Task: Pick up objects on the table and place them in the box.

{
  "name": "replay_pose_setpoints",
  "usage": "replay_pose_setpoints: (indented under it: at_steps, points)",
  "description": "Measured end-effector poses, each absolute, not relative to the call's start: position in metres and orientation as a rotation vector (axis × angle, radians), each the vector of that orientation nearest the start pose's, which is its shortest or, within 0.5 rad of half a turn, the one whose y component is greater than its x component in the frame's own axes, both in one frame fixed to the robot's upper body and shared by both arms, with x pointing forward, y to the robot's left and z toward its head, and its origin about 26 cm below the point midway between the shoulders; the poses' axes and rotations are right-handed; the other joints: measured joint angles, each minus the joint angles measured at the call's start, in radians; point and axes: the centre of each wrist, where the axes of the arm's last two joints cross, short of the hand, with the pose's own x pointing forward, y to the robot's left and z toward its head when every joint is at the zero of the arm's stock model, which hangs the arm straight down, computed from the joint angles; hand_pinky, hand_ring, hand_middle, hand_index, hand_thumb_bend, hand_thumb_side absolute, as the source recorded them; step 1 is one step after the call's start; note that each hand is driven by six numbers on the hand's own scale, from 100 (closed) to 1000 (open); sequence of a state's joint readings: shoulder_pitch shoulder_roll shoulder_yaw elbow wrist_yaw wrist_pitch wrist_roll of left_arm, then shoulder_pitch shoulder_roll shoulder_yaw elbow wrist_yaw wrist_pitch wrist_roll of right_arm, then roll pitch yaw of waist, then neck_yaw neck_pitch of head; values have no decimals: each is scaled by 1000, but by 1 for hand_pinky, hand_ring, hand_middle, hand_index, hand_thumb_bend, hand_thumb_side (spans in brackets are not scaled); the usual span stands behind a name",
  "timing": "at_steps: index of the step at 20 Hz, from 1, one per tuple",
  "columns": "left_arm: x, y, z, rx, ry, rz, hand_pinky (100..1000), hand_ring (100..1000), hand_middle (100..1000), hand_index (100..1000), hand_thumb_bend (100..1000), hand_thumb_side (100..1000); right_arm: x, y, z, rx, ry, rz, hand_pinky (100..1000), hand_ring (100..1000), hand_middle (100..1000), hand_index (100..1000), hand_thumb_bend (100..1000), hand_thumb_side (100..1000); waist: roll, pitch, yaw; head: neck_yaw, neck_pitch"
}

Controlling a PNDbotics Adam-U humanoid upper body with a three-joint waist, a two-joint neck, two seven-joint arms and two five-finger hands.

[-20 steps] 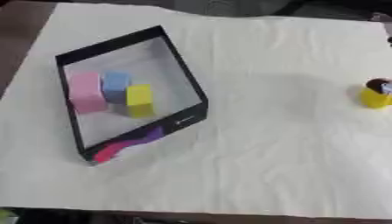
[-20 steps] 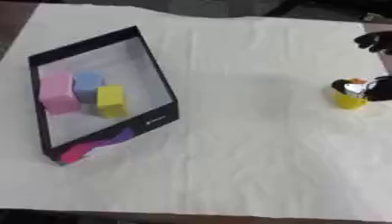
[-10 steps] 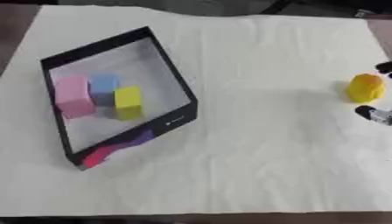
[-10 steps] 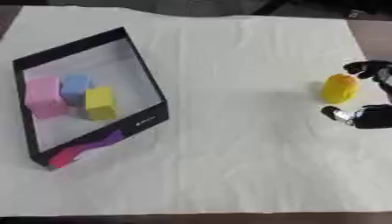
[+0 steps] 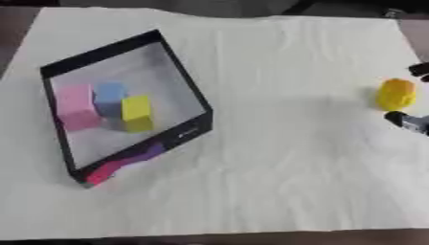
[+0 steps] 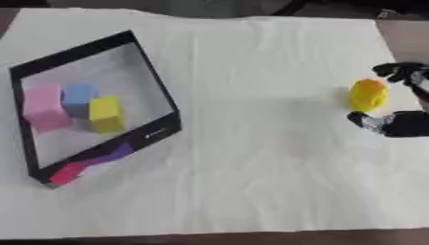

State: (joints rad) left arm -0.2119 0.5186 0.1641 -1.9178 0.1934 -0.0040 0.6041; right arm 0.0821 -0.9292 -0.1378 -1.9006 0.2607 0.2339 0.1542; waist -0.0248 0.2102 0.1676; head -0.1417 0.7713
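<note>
A yellow rounded object (image 6: 368, 94) stands on the white cloth at the far right. My right hand (image 6: 404, 125) comes in from the right edge, open. Its fingers (image 6: 400, 71) sit just beyond the object and its thumb just in front of it, with small gaps on both sides. The black-walled box (image 5: 186, 86) lies at the left, tilted in view. Inside it stand a pink block (image 5: 75, 106), a blue block (image 5: 109, 98) and a yellow block (image 5: 137, 112). My left hand shows in no view.
The white cloth (image 6: 251, 167) covers nearly the whole table, and the dark tabletop shows only at the corners. A red and purple patch (image 6: 84, 162) marks the box's near corner. Bare cloth lies between the box and the yellow object.
One second ago my right hand sat close against the yellow object. Its fingers have since moved to either side of it. The whole picture shifted with the camera.
</note>
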Motion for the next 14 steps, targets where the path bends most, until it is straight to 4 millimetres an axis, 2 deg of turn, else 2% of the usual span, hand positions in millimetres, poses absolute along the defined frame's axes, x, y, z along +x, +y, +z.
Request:
replay_pose_setpoints:
  at_steps: [7,14]
  points:
    - [295,344,199,616,-2192,371,701,657,747,818,288,510,266,-420,187,-947,-1308,880,897,876,854,917,511,443,0,0,7,-12,0]
    - [295,343,199,606,-2191,376,701,658,747,818,285,511,275,-434,177,-891,-1241,886,897,875,852,918,519,460,5,2,12,-20,0]
